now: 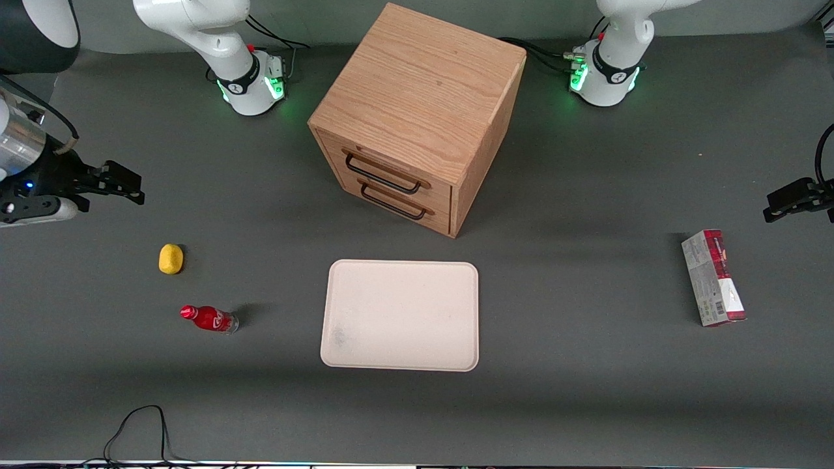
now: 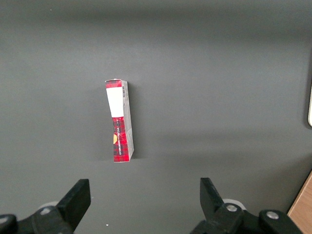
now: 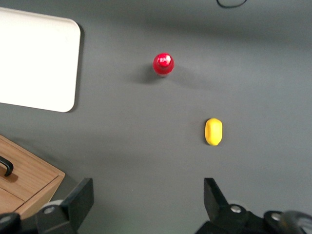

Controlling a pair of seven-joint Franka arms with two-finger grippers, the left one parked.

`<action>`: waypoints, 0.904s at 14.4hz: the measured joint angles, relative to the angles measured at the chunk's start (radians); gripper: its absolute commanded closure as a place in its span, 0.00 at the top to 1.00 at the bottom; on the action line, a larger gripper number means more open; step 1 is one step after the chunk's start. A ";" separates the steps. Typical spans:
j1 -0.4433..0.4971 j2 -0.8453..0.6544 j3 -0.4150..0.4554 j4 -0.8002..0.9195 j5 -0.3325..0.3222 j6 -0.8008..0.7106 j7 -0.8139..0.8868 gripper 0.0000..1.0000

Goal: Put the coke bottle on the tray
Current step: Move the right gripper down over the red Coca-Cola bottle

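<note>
Nothing done yet: bottle not on the tray.

The coke bottle (image 1: 210,319) stands on the worktop (image 1: 586,391) beside the tray (image 1: 401,315), near a yellow lump (image 1: 171,258). The end effector (image 1: 120,182) hovers wide open, empty, well apart from it.

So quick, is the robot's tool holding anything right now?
Tool: open, holding nothing, hanging above the table farther from the front camera than the coke bottle.
</note>
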 measured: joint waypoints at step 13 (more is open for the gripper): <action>-0.017 0.320 -0.004 0.242 0.000 0.003 0.036 1.00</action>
